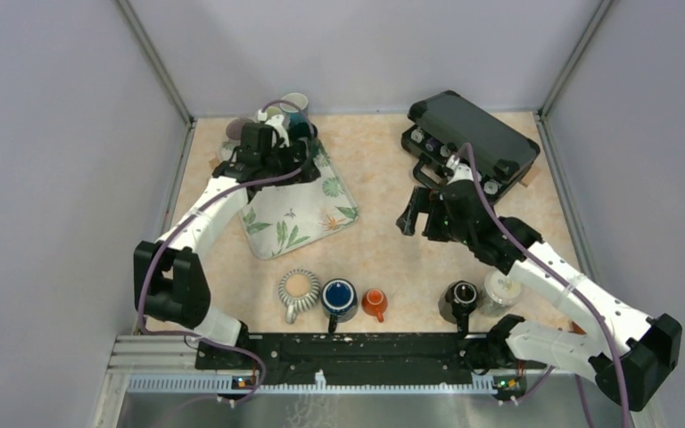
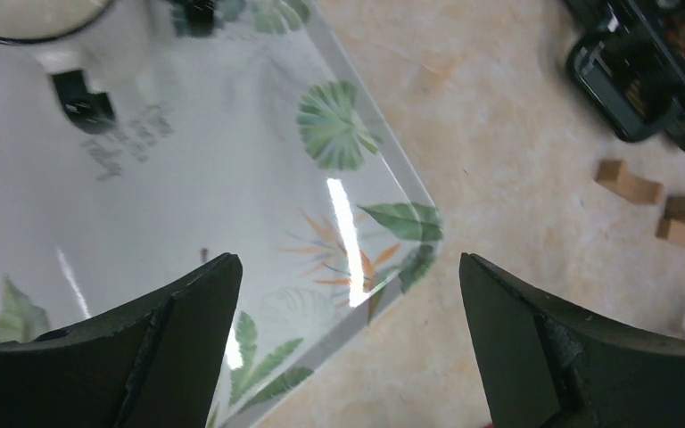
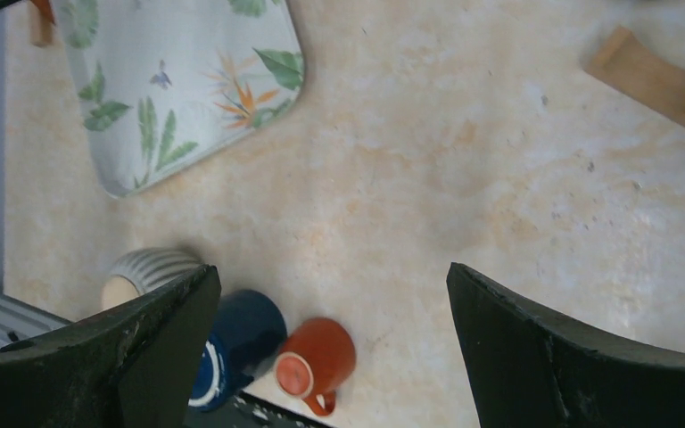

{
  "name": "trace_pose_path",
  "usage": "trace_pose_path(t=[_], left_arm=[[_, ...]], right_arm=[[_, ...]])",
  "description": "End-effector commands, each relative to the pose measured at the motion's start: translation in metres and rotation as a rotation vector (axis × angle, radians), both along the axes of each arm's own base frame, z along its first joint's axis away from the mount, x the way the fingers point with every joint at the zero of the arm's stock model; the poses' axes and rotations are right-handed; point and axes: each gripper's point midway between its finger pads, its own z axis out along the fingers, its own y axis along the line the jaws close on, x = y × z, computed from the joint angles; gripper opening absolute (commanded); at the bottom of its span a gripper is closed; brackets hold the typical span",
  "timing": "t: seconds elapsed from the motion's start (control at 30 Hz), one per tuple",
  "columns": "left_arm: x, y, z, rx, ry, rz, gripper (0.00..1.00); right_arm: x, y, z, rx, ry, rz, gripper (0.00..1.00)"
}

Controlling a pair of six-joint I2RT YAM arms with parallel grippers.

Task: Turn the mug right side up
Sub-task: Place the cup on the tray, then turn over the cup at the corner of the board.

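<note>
A small orange mug [image 1: 375, 303] stands upside down near the front edge, base up, and also shows in the right wrist view [image 3: 321, 357]. A dark blue mug [image 1: 340, 297] [image 3: 241, 343] stands beside it with a white-ringed end facing up. A grey striped mug [image 1: 298, 287] [image 3: 152, 267] is left of these. My right gripper [image 1: 413, 214] [image 3: 334, 276] is open and empty, high above the table behind the mug row. My left gripper [image 1: 287, 143] [image 2: 348, 267] is open and empty over the leaf-patterned tray [image 1: 299, 214] [image 2: 232, 178].
A white mug [image 1: 292, 107] [image 2: 36, 27] sits at the tray's back. A black mug [image 1: 459, 299] and a clear cup [image 1: 502, 287] stand front right by my right arm. A black case [image 1: 473, 138] [image 2: 651, 71] lies back right, with wooden blocks [image 2: 629, 183] [image 3: 656, 76] nearby.
</note>
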Motion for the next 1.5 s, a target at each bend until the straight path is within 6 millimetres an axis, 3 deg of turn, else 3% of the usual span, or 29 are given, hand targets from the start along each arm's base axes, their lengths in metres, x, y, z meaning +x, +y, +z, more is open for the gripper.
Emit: trace_pose_path(t=[0.0, 0.17, 0.3, 0.57, 0.87, 1.2, 1.47], left_arm=[[-0.029, -0.042, 0.024, -0.075, -0.073, -0.147, 0.99], [-0.062, -0.071, 0.032, -0.119, -0.086, -0.275, 0.98], [-0.077, -0.077, 0.036, -0.137, -0.093, -0.329, 0.98], [-0.090, -0.081, 0.049, -0.167, -0.121, -0.387, 0.99], [-0.096, -0.083, 0.048, -0.182, -0.115, -0.404, 0.98], [-0.098, -0.083, 0.052, -0.191, -0.126, -0.410, 0.98], [-0.099, -0.083, 0.052, -0.195, -0.128, -0.413, 0.98]], right_arm=[[-0.026, -0.024, 0.005, -0.062, 0.095, -0.042, 0.99], [-0.054, -0.048, 0.002, -0.141, 0.205, -0.075, 0.99], [-0.077, -0.059, -0.004, -0.202, 0.295, -0.078, 0.99], [-0.116, -0.070, -0.013, -0.355, 0.452, -0.046, 0.99], [-0.153, -0.090, -0.036, -0.447, 0.626, -0.016, 0.99], [-0.177, -0.085, -0.078, -0.403, 0.748, 0.004, 0.99], [-0.165, -0.073, -0.108, -0.321, 0.700, -0.040, 0.99]])
